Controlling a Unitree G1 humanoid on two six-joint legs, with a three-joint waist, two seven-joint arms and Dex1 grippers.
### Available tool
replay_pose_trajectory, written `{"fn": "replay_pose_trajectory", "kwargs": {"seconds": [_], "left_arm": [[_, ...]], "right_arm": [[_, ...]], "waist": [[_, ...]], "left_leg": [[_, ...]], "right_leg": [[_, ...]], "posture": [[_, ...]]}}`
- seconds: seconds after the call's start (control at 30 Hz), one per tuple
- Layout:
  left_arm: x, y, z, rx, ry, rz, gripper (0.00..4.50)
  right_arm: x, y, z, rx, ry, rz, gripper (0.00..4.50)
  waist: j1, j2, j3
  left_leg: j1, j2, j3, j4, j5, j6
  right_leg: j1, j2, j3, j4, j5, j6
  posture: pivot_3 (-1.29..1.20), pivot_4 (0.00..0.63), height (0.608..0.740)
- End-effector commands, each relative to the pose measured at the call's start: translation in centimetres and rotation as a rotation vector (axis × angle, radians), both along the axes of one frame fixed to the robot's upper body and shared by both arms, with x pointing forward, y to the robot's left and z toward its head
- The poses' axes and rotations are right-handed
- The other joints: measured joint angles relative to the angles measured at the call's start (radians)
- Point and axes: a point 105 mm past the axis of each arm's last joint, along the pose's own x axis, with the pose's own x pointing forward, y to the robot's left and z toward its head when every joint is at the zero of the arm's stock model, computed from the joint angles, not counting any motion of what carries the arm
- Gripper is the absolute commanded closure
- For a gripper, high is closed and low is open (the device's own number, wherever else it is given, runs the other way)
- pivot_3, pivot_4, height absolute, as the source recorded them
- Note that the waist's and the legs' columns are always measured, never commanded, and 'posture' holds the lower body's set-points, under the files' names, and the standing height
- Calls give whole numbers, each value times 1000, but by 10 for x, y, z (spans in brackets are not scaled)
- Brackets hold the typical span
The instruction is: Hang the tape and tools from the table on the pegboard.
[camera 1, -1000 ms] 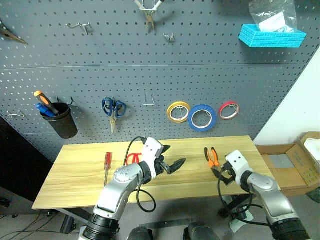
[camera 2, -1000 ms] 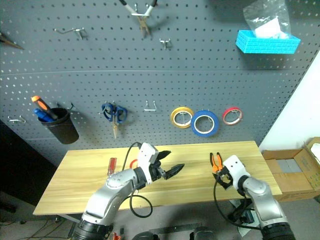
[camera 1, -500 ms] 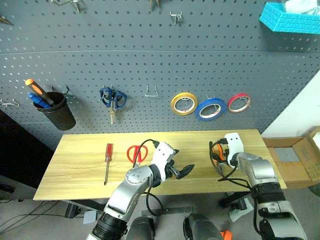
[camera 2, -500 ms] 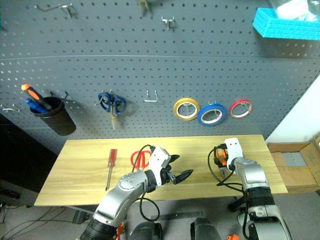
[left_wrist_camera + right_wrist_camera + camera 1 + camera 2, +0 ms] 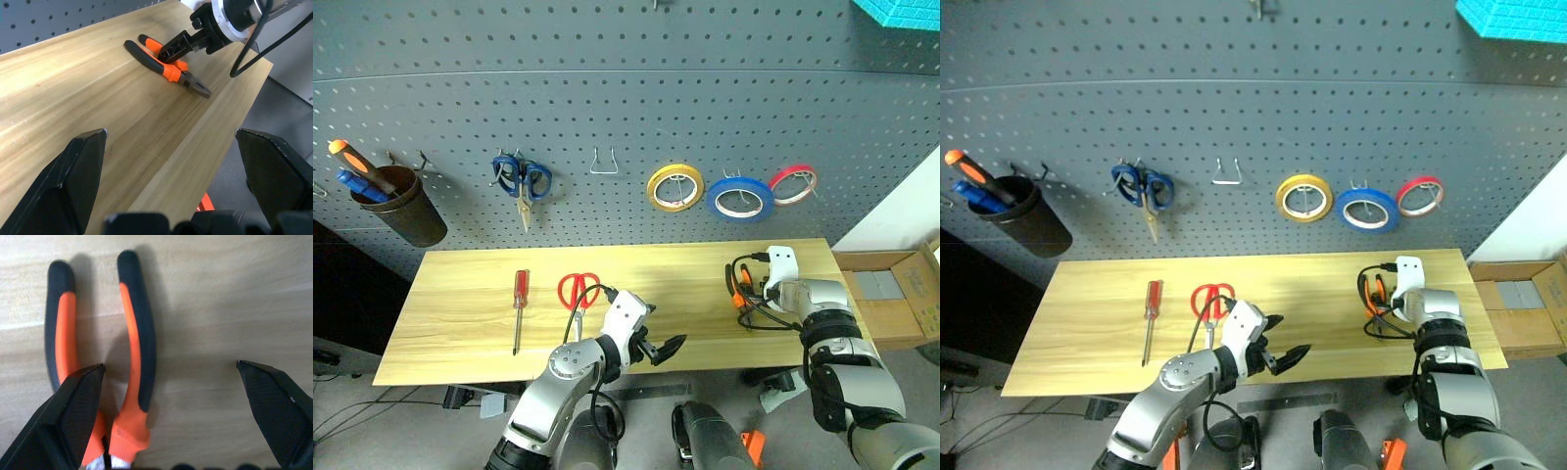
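Finding the tape [image 5: 741,199] hung on the pegboard [image 5: 607,108], we note pliers [image 5: 117,382], scissors [image 5: 578,291] and screwdriver [image 5: 519,308] left on the table [image 5: 460,294], both the right gripper [image 5: 168,51] and left gripper [image 5: 654,349] spread, empty.

Head pair: high, facing pegboard [image 5: 607,88] and table [image 5: 460,304].
Wrist views: close; both share the pliers [image 5: 122,362].
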Motion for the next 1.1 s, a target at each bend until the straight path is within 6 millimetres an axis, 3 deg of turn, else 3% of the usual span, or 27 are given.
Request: {"fn": "replay_pose_trajectory", "kwargs": {"seconds": [0.03, 0.4, 0.77, 0.93, 1.1], "left_arm": [[-3, -2, 11, -25, -32, -5, 0], [-4, -4, 11, -33, -29, -3, 0], [-5, -8, 11, -41, -32, -8, 0], [-6, -7, 11, -38, -33, -6, 0], [-8, -5, 11, -33, -31, -3, 0]], "right_arm": [[6, -10, 9, -42, -35, -11, 24], [9, -22, 30, -128, -77, 0, 24], [-5, 23, 40, 38, -17, -14, 24], [-7, 34, 37, 68, 5, -10, 24], [-8, 31, 25, 69, 35, -38, 24]], "waist": [[0, 1, 4], [0, 0, 17], [-6, 0, 17], [-7, 0, 17], [-7, 0, 17]], "left_leg": [[0, 0, 0, 0, 0, 0], [0, 0, 0, -1, 0, -1], [-2, 1, 0, -2, -1, -3], [-3, 0, 0, -3, -2, -3], [-3, 0, 1, -4, -2, -3]], "right_leg": [[0, 0, 0, 0, 0, 0], [-1, -1, 0, -1, -1, 2], [-3, -1, 0, -1, -4, 6], [-4, -1, 0, -1, -4, 6], [-5, -1, 0, -2, -4, 7]], "posture": [[142, 296, 740], [128, 282, 740], [128, 270, 740], [136, 264, 740], [147, 262, 740]]}}
